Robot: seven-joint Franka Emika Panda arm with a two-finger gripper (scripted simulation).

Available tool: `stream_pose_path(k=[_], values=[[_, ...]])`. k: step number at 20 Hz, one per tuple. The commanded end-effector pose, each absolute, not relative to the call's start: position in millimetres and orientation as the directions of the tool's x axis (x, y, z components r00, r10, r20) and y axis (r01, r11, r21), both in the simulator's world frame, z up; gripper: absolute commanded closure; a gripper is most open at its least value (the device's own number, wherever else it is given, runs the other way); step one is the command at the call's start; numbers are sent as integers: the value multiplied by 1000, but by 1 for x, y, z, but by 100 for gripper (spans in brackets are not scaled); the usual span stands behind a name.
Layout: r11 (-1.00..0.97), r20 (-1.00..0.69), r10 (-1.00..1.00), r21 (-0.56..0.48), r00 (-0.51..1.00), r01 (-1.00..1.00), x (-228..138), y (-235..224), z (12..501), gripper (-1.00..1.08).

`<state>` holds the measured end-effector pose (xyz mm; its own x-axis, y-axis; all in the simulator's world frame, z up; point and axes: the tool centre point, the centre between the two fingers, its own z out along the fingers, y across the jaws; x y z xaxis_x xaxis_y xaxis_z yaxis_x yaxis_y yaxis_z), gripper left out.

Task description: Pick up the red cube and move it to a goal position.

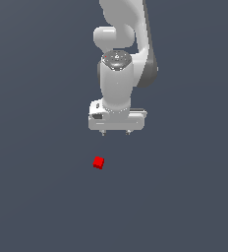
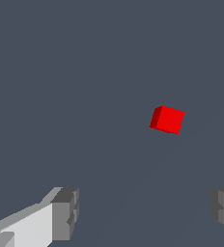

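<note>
Red cube [image 1: 98, 162] not yet grasped; 1 arm hovering nearby.
It lies alone on the dark floor, apart from the gripper [image 1: 116, 132], whose fingers [image 2: 65, 212] are spread wide with nothing between them. Judging by this, approach, descent, grasp, lift and carry to the goal all remain; no goal marker is visible.

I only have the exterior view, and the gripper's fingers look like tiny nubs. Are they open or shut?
Observer: Open. The wrist view shows the two fingers wide apart, nothing between them.
Operator: Is the red cube lined up between them?
Observer: Not yet. The red cube lies ahead of the gripper, untouched.
Operator: Is it square to the fingers?
Observer: No, it is turned at a slight angle.
</note>
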<state>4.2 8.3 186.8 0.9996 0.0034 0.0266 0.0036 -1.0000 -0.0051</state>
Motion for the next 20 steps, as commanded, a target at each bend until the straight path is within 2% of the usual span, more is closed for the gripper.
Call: stream_pose_path(k=[1,10,20], values=[[-1000,27,3,-5,1000,4,4,8,187,-92],[-1000,23,-31,-4,999,-31,12,-1,166,-92],[-989,13,-146,-1,989,-146,36,-32,98,-92]])
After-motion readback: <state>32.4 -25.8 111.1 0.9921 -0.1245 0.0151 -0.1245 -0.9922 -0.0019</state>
